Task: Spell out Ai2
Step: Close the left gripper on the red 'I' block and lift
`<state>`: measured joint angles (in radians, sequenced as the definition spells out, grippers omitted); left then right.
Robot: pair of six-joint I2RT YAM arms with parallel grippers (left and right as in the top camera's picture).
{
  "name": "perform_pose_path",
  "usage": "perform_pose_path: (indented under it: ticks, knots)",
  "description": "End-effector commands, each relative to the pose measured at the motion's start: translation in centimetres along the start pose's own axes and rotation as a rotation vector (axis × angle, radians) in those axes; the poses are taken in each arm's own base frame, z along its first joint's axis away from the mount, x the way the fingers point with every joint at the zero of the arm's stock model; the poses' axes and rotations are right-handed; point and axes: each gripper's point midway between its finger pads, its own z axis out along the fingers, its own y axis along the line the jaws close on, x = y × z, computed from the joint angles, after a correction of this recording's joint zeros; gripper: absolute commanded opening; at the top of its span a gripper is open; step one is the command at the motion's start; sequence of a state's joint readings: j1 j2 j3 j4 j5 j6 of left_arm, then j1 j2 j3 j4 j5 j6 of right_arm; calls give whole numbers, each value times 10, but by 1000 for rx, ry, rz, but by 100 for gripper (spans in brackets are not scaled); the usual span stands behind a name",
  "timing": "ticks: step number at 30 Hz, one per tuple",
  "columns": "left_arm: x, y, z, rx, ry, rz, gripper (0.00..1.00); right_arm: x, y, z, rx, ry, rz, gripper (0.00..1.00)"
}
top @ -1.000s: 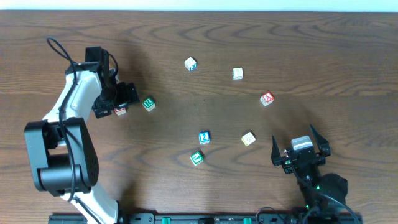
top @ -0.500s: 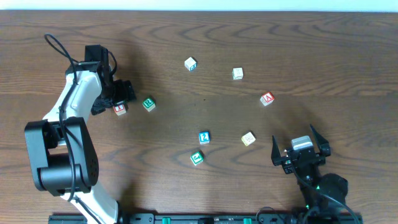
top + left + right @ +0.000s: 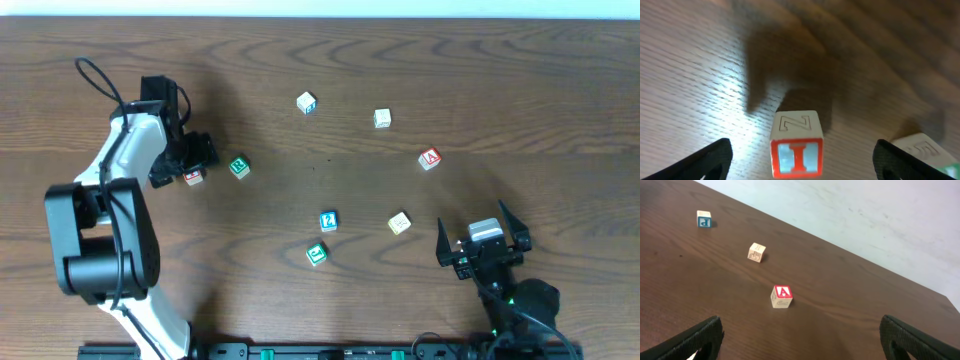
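Left pincer point(image 3: 802, 150) spread around I cube point(image 3: 796, 150); right pincer point(image 3: 800, 325) spread, holding nothing.
I cube sits on the worktop point(image 3: 300, 60) between the left fingertips, touching neither. A green-marked cube point(image 3: 923, 145) lies just outside one fingertip. A cube point(image 3: 782, 296) is ahead of the right pincer, well apart. Blue 2 cube point(image 3: 328, 221) is off to its left.

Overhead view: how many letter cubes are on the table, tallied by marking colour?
Red-marked: 2, the I cube and the A cube
Blue-marked: 2, the 2 cube and the far blue cube
Green-marked: 2, the left green cube and the near green cube
Pale cream: 2, the far cream cube and the near cream cube
Total: 8
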<state>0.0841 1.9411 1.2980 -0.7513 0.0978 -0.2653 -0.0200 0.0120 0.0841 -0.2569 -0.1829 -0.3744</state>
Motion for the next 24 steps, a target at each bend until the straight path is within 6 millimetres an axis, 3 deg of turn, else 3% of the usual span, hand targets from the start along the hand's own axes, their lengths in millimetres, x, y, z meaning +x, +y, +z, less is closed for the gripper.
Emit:
perform_pose_path:
  ticks: [1,5,9,24]
  knots:
    - [9,4,15,-17,48,-8,88,0,1,0,-1,-3,-9,99]
    - [10,4,15,-18,51,-8,86,0,1,0,-1,-3,-9,99]
    - [10,5,15,-19,53,-9,67,0,1,0,-1,-3,-9,99]
    - [10,5,15,-21,53,-42,34,0,1,0,-1,-3,-9,99]
